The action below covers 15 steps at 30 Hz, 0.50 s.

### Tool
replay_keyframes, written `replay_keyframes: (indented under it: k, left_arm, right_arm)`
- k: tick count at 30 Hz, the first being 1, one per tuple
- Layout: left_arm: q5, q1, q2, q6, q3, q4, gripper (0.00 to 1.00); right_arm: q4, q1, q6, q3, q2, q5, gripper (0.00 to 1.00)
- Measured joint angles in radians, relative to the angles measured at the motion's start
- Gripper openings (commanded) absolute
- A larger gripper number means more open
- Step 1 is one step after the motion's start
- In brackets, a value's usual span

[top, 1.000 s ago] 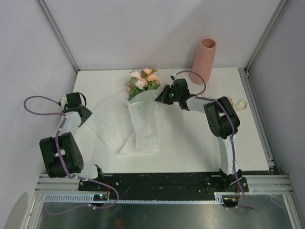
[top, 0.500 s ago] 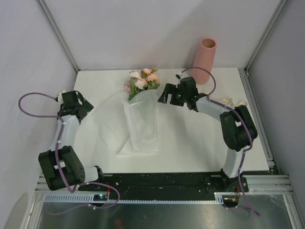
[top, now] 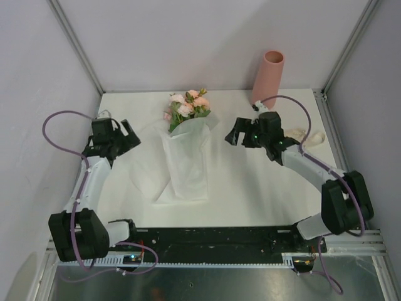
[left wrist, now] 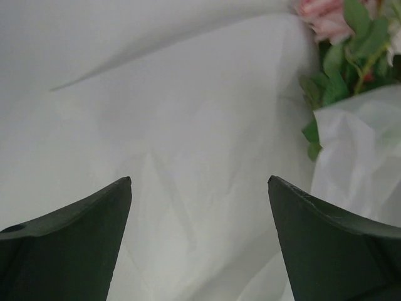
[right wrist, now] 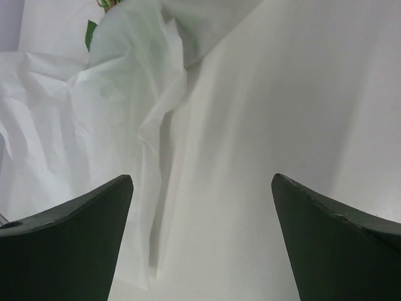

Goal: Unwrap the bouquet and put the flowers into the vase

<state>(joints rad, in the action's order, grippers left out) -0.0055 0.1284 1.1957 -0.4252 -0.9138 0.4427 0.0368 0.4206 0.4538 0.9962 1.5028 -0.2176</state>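
The bouquet lies mid-table with its pink and peach flowers [top: 188,105] pointing toward the back wall. Its white paper [top: 178,166] is loosely folded over the stems. The salmon-pink vase [top: 269,78] stands upright at the back right. My left gripper [top: 130,134] hovers open just left of the paper, holding nothing. In the left wrist view the left gripper [left wrist: 199,182] is over bare paper, with flowers [left wrist: 338,28] at the top right. My right gripper [top: 230,133] is open to the right of the bouquet. The right wrist view shows the right gripper [right wrist: 202,180] beside crumpled paper [right wrist: 106,119].
A beige ribbon [top: 311,135] lies on the white table [top: 250,188] near its right edge, behind the right arm. Grey walls and metal frame posts close in the left, back and right sides.
Both grippers have opened and released the paper. The right gripper drew back to the right, away from the bouquet. The left gripper moved right, toward the paper, whose left flap settled inward.
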Motion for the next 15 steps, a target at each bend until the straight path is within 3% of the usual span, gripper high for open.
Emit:
replay_keyframes:
  k: [6,15]
  left_arm:
    - [0.089,-0.105,-0.010,0.037,0.005,0.018,0.85]
    - [0.156,-0.322,0.099,0.065,-0.052,0.006,0.83]
  right_arm:
    - [-0.033,-0.066,-0.003,-0.152,-0.161,-0.026,0.99]
    - [-0.053,-0.072,-0.003,-0.198,-0.285,-0.069,0.99]
